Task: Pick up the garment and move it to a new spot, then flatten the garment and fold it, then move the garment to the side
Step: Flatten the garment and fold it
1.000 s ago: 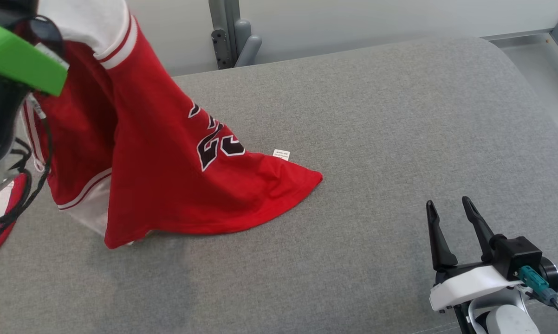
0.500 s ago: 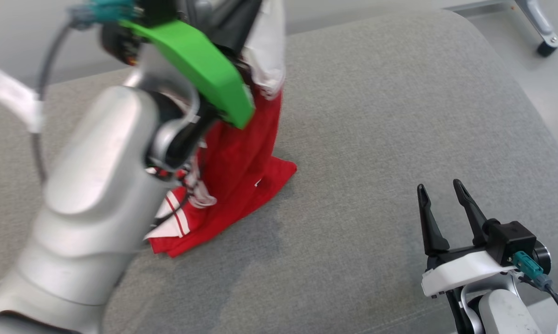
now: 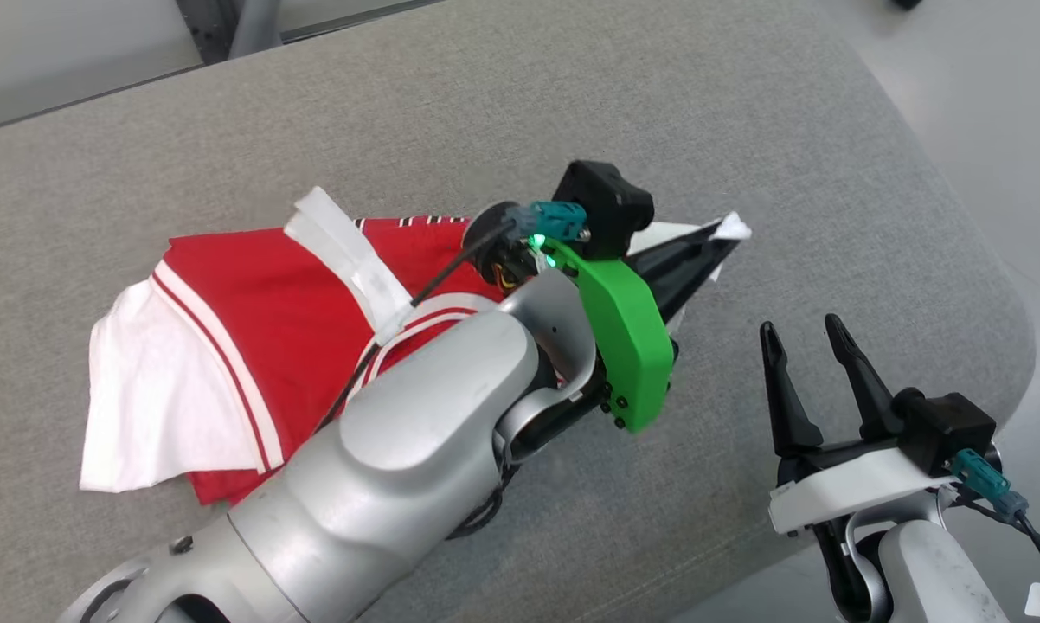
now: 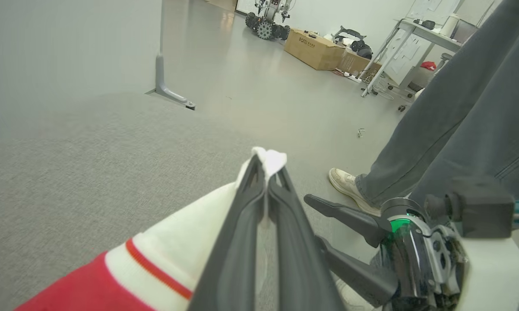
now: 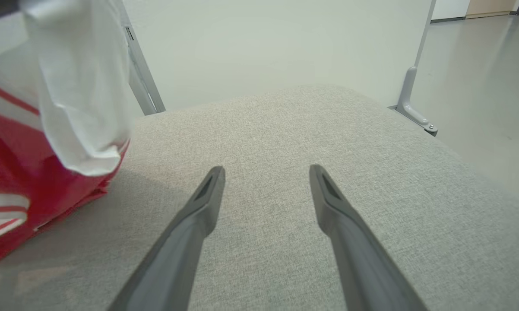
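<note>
- Overhead, in the head view, the crumpled red jersey garment with white striped trim (image 3: pixel 269 294) lies on the left part of the grey upholstered pad (image 3: pixel 572 112). The left gripper (image 3: pixel 726 235) is clamped on its white sleeve edge, nearer the pad's right edge.
- Left wrist view: closed fingertips pinch white cloth above the pad.
- Right wrist view: the right gripper (image 5: pixel 266 170) hovers over the pad, spread wide and empty.

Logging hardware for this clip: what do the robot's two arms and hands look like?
Left arm: rounded silver forearm, bright green wrist cover, black camera block, teal connector with a black cable. Right arm: white wrist cover, another black camera block and teal connector. The left hand and right hand each have two long, dark, tapered fingers.
</note>
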